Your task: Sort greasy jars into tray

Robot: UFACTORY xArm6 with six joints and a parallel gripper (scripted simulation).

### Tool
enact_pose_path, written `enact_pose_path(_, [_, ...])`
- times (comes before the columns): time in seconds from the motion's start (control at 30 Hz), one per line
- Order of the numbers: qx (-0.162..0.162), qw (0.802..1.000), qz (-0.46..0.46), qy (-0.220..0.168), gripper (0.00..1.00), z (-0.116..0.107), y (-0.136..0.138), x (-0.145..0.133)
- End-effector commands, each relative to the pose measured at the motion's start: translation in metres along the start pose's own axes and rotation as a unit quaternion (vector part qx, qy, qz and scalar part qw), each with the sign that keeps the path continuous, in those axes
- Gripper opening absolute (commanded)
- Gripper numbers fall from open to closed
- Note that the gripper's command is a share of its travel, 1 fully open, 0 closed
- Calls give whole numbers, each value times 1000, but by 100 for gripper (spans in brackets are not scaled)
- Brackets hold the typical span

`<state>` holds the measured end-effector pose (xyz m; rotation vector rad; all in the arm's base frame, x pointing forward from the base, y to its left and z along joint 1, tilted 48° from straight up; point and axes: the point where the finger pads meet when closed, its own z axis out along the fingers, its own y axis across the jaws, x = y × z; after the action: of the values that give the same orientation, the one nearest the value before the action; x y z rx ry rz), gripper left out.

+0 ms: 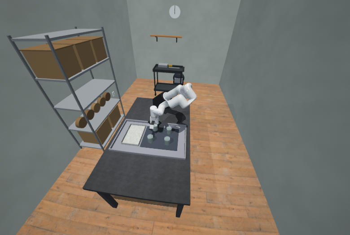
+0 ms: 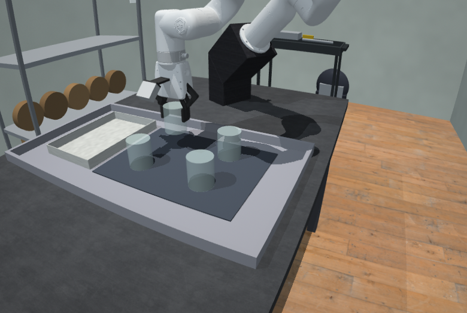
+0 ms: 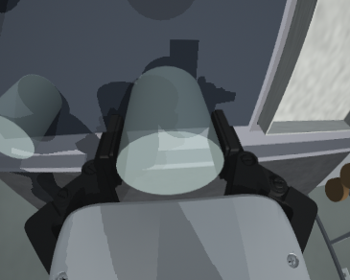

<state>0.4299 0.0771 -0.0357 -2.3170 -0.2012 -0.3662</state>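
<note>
My gripper point(image 1: 154, 126) point(image 2: 174, 118) point(image 3: 168, 126) is shut on the back-left glass jar, both fingers against its sides. That jar is upright, mouth down, lifted a little above the dark mat point(image 1: 158, 146) point(image 2: 169, 188) point(image 3: 84, 29). A front-left jar point(image 1: 150, 138) point(image 2: 139, 152), a front-right jar point(image 1: 167, 141) point(image 2: 200, 171) and a back-right jar point(image 1: 169, 130) point(image 2: 229, 145) point(image 3: 36, 107) stand on the mat. The tray point(image 1: 129, 144) point(image 2: 67, 156) point(image 3: 307, 127) lies left of the mat with no jar in it. Grease cannot be seen.
A raised grey rim point(image 1: 150, 152) point(image 2: 151, 226) surrounds the tray and mat on the dark table point(image 1: 146, 172) point(image 2: 75, 256). The front-left jar stands between the held jar and the table's front, near the tray. A shelf rack point(image 1: 85, 93) point(image 2: 75, 46) stands to the left.
</note>
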Motion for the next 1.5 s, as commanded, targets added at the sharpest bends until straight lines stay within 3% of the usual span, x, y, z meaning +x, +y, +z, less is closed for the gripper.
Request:
enact_pose_path(0.0, [0,1000,0,1,0,-14,0,1])
enact_pose_path(1.07, [0,1000,0,1,0,-88,0,1])
enact_pose_path(1.47, [0,1000,0,1,0,-88,32,10])
